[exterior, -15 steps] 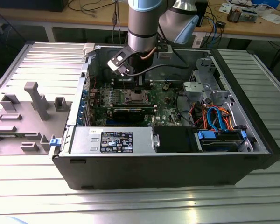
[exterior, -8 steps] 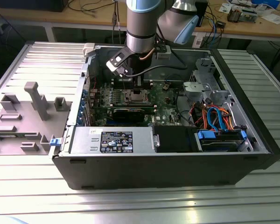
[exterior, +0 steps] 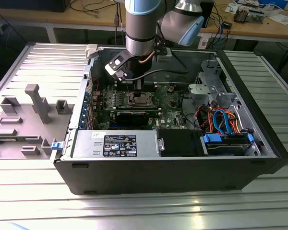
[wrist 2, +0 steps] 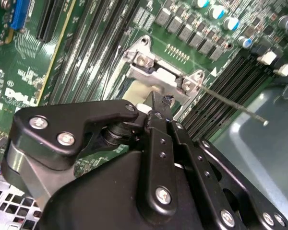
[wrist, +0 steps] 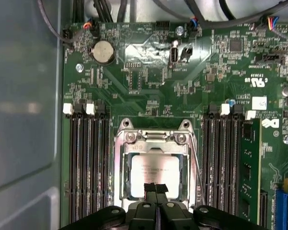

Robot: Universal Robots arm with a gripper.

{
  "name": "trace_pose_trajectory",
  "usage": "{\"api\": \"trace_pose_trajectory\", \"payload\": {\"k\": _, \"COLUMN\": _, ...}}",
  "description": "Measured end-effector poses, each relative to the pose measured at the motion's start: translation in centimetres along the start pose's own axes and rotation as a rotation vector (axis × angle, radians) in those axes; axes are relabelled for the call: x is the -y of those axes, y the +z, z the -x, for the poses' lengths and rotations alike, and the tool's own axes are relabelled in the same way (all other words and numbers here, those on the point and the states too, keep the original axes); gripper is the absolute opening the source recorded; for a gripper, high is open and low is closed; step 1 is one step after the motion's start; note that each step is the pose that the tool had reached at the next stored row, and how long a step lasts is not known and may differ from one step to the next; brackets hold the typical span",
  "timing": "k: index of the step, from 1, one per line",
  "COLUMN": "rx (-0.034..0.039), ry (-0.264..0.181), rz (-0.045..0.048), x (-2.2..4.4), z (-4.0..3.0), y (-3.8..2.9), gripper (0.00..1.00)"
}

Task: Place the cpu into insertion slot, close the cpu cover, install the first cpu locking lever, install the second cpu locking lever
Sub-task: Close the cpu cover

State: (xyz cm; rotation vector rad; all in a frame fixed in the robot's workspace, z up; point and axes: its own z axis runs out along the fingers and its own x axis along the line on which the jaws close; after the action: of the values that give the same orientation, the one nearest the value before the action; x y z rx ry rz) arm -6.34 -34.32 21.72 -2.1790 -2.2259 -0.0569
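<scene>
The cpu (wrist: 153,168) lies silver side up in the insertion slot (exterior: 139,99) on the green board. The cpu cover (wrist: 155,142) lies flat around it as a silver frame, hinged at the far edge (wrist 2: 156,72). A thin wire locking lever (wrist: 196,167) runs along one side of the socket, and its free end (wrist 2: 230,103) sticks out away from the socket. My gripper (wrist: 156,188) is shut with nothing visible between its fingers. Its tips (wrist 2: 159,103) hover over the socket's near edge. The arm (exterior: 136,85) reaches down into the open case.
Black memory slots (wrist: 89,163) flank the socket on both sides, one with a module (wrist: 249,167). A coin battery (wrist: 104,51) and cables lie beyond. The case wall (wrist: 24,120) is close by. A power supply (exterior: 115,143) and drive cage (exterior: 225,139) fill the case front. Grey fixtures (exterior: 36,103) stand outside.
</scene>
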Motion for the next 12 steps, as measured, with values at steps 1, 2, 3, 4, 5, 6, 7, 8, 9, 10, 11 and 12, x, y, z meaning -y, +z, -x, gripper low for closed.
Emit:
{"api": "trace_pose_trajectory", "payload": {"k": 1, "rx": -0.0004, "ry": -0.001, "rz": -0.0001, "x": 0.12, "z": 0.0, "y": 0.04, "gripper": 0.11}}
{"api": "trace_pose_trajectory", "payload": {"k": 2, "rx": -0.0004, "ry": -0.003, "rz": -0.0002, "x": 0.24, "z": 0.0, "y": 0.11, "gripper": 0.11}}
{"api": "trace_pose_trajectory", "payload": {"k": 3, "rx": -0.0003, "ry": -0.006, "rz": -0.0004, "x": 0.36, "z": 0.01, "y": 0.16, "gripper": 0.11}}
{"api": "trace_pose_trajectory", "payload": {"k": 4, "rx": -0.0004, "ry": -0.01, "rz": -0.0006, "x": 0.57, "z": 0.01, "y": 0.23, "gripper": 0.11}}
{"api": "trace_pose_trajectory", "payload": {"k": 5, "rx": -0.0005, "ry": -0.013, "rz": -0.0007, "x": 0.75, "z": 0.0, "y": 0.29, "gripper": 0.11}}
{"api": "trace_pose_trajectory", "payload": {"k": 6, "rx": -0.0005, "ry": -0.017, "rz": -0.0008, "x": 0.94, "z": 0.0, "y": 0.35, "gripper": 0.11}}
{"api": "trace_pose_trajectory", "payload": {"k": 7, "rx": -0.0007, "ry": -0.019, "rz": -0.0009, "x": 1.12, "z": 0.0, "y": 0.41, "gripper": 0.11}}
{"api": "trace_pose_trajectory", "payload": {"k": 8, "rx": -0.0007, "ry": -0.019, "rz": -0.0009, "x": 1.21, "z": 0.0, "y": 0.45, "gripper": 0.11}}
{"api": "trace_pose_trajectory", "payload": {"k": 9, "rx": -0.001, "ry": -0.021, "rz": -0.001, "x": 1.41, "z": 0.0, "y": 0.54, "gripper": 0.11}}
{"api": "trace_pose_trajectory", "payload": {"k": 10, "rx": -0.0019, "ry": -0.023, "rz": -0.0009, "x": 1.54, "z": -0.01, "y": 0.7, "gripper": 0.11}}
{"api": "trace_pose_trajectory", "payload": {"k": 11, "rx": -0.0026, "ry": -0.025, "rz": -0.0011, "x": 1.58, "z": 0.0, "y": 0.82, "gripper": 0.11}}
{"api": "trace_pose_trajectory", "payload": {"k": 12, "rx": -0.0033, "ry": -0.027, "rz": -0.0012, "x": 1.6, "z": 0.01, "y": 0.92, "gripper": 0.11}}
